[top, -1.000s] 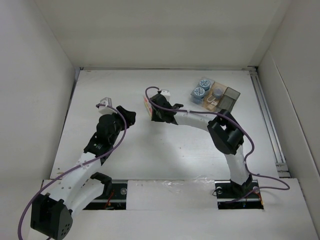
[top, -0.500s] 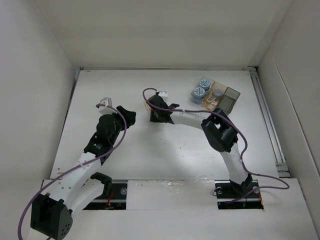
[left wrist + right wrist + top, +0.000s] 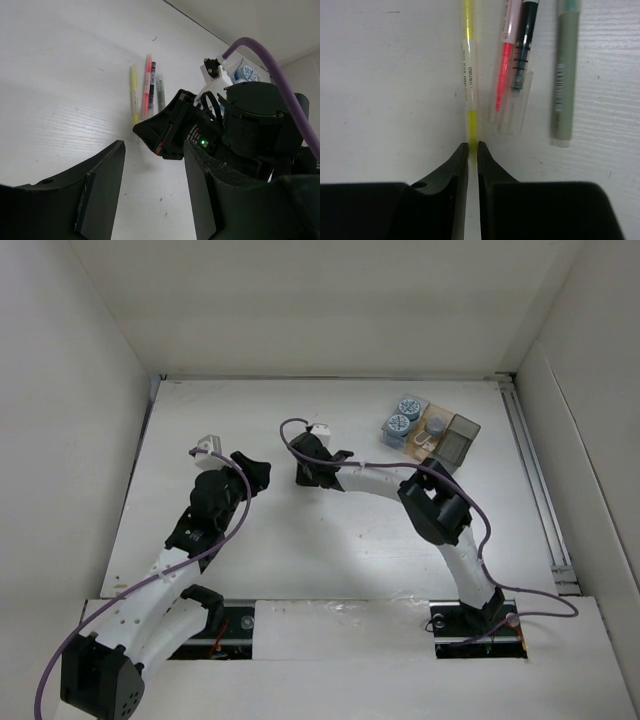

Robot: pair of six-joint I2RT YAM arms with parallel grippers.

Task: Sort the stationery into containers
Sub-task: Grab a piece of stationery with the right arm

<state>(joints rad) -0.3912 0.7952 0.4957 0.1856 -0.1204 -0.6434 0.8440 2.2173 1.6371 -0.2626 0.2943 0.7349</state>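
Observation:
Several thin sticks lie side by side on the white table: a yellow stick (image 3: 469,65), a pink-red stick (image 3: 506,50), a clear pen with a black core (image 3: 522,55) and a slim grey stick (image 3: 565,75). My right gripper (image 3: 473,147) is down at the table, its jaws closed to a narrow slit on the near end of the yellow stick. In the top view it (image 3: 303,465) covers the sticks. My left gripper (image 3: 154,150) is open and empty above bare table, facing the right gripper (image 3: 157,135) and the sticks (image 3: 133,95). The compartment tray (image 3: 462,435) holds two blue-grey discs (image 3: 403,415).
The tray stands at the back right, with small pale items in its tan compartment (image 3: 433,427). White walls close in the table on the left, back and right. A purple cable (image 3: 270,65) runs over the right wrist.
My right gripper has slid a little to the left along the table, over the sticks. My left arm has barely shifted.

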